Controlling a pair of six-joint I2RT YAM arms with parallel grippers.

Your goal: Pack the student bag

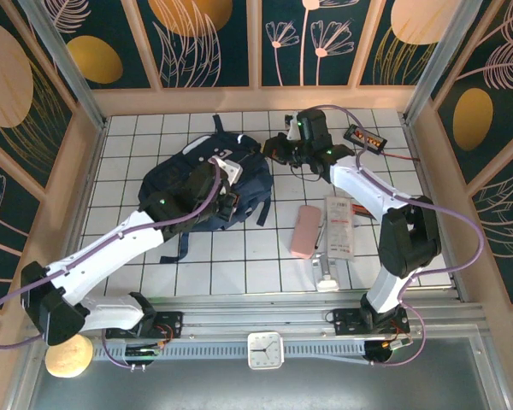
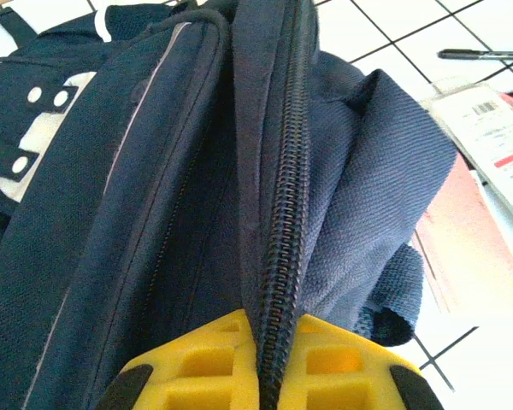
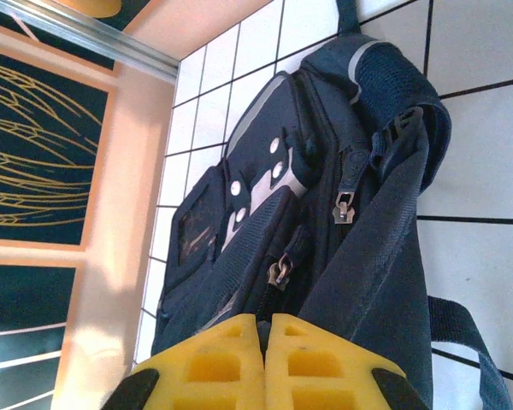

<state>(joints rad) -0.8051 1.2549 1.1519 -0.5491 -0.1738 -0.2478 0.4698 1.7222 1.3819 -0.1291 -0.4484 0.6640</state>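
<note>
Student bag [image 1: 252, 179]: one, a large navy-blue woven-fabric backpack with grey stripes. It lies on its side on the white tiled table [image 1: 145, 137], left of centre toward the far side. Coarse weave on the side panel, smoother cloth on the front pocket. One pale grey patch [image 3: 265, 184] carries four round white studs. Two small metal zip pulls [image 3: 344, 205] hang on the near panels. Black webbing straps trail from the bag's near edge.

Grippers, two, both with yellow ribbed plastic pads.
- Left gripper [image 2: 269, 359]: clenched on the student bag. A long black toothed zip strip runs straight down between its pads, with the fabric pulled up into a ridge. From above, it sits over the bag's near right side [image 1: 229, 203].
- Right gripper [image 3: 265, 359]: pads pressed together at the bag's far right corner [image 1: 278, 152]. Navy cloth rises right at the tips; whether any is nipped between them I cannot tell.

Loose things right of the bag, one of each:
- pink flat rounded rectangular block [image 1: 305, 231], matte, near the bag;
- white glossy flat packet with red print [image 1: 339, 226], just right of the pink block;
- slim black pen [image 2: 483, 55], on the tiles beyond the packet;
- small black rectangular device with orange markings [image 1: 365, 137], far right.
</note>
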